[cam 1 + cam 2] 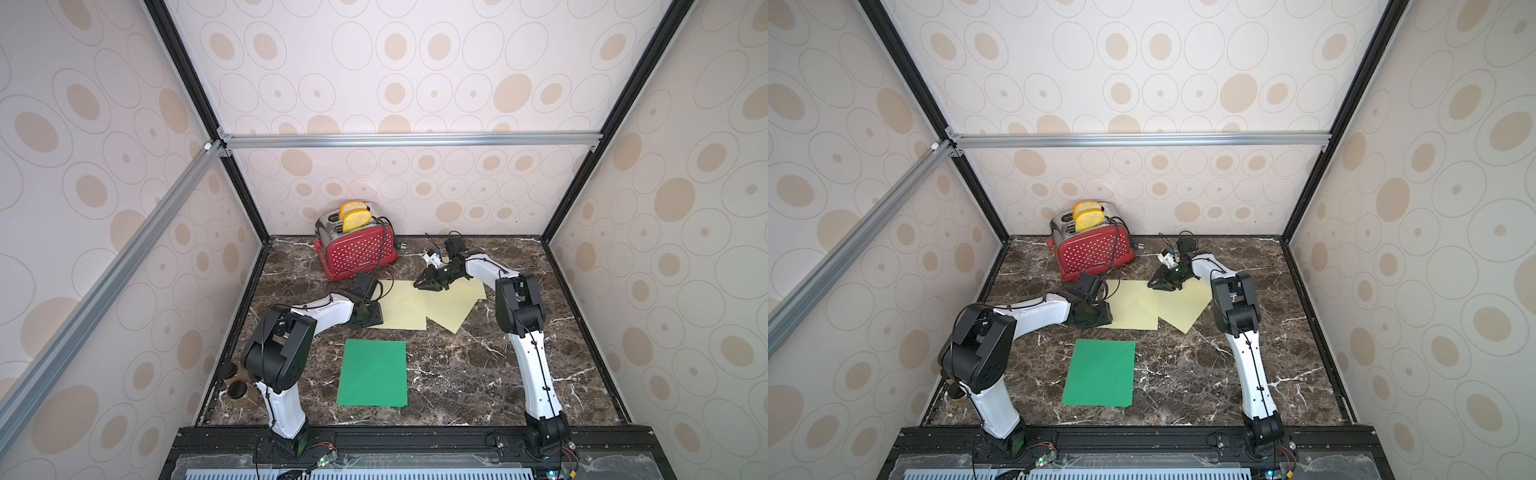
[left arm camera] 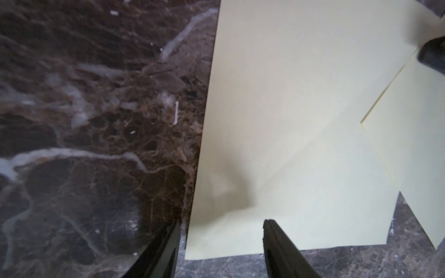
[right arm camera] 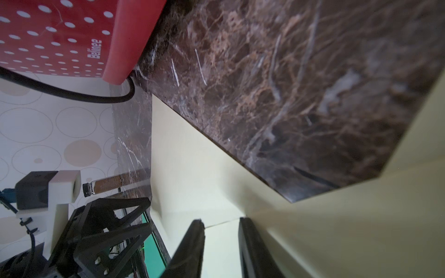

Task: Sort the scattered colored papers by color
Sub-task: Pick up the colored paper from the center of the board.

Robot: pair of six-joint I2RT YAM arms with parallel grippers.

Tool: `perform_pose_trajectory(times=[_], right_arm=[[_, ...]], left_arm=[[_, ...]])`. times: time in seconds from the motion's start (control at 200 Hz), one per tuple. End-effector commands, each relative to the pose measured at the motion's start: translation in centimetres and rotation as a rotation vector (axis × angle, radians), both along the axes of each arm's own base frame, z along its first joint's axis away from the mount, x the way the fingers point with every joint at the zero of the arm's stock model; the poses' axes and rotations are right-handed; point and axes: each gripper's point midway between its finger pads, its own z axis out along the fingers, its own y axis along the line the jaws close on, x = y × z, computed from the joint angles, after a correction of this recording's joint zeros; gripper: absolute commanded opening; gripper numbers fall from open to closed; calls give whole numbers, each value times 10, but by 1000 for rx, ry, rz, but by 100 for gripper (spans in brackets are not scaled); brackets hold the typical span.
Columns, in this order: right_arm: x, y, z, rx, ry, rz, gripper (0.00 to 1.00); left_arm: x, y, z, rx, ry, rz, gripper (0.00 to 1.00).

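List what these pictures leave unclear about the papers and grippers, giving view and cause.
Green paper: sheet count, both top views, edges too thin.
Cream papers: count, both top views, overlap and right gripper cover parts.
Left gripper: fingertips hidden under its own wrist, both top views.
Toaster: cropped by frame edge, right wrist view.

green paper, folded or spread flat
Spread flat: the green paper lies as one full rectangle on the marble table, no fold or raised corner visible in both top views.
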Motion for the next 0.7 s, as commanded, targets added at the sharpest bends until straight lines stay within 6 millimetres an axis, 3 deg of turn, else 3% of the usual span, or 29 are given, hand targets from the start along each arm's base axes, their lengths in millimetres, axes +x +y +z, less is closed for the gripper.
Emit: perform_pose_trajectory(times=[0.0, 0.265, 0.696], right_arm=[[-17, -20, -37, -121, 99, -32, 31], [-17, -21, -37, -118, 100, -36, 31], [-18, -21, -38, -115, 98, -37, 31]], left_arm=[[-58, 17, -38, 58, 240, 71, 58], [-76, 22, -40, 74, 279, 145, 57], [-71, 27, -57, 37, 221, 290, 58]])
